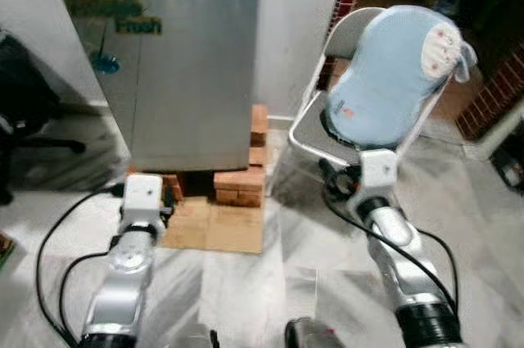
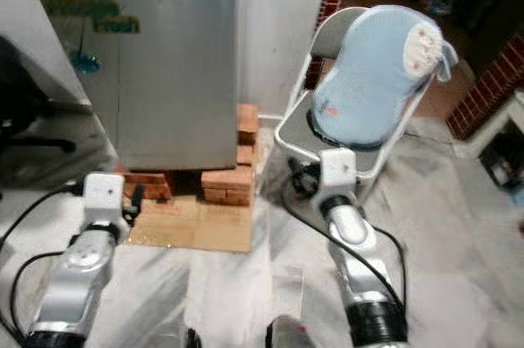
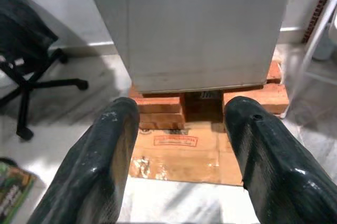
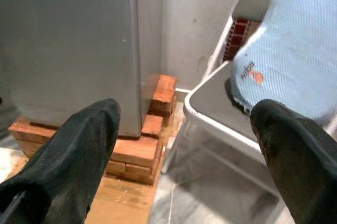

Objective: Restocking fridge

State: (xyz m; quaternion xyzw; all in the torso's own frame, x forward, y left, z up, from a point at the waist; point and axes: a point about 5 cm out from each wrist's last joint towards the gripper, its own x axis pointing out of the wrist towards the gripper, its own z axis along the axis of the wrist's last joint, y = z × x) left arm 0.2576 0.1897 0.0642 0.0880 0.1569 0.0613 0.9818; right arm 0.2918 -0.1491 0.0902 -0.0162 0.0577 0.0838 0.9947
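Left eye view: fridge (image 1: 192,53) seen shut on bricks (image 1: 239,184); both jaws spread wide, nothing held; restock stage can't be judged.

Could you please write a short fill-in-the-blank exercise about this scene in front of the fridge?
1. The fridge stands raised on stacks of ____.
2. A flattened sheet of ____ lies on the floor under the bricks.
3. The pale blue cushion leans on a folding ____.
4. The fingers of the left claw and the right claw are ____.

Missing words: bricks; cardboard; chair; open
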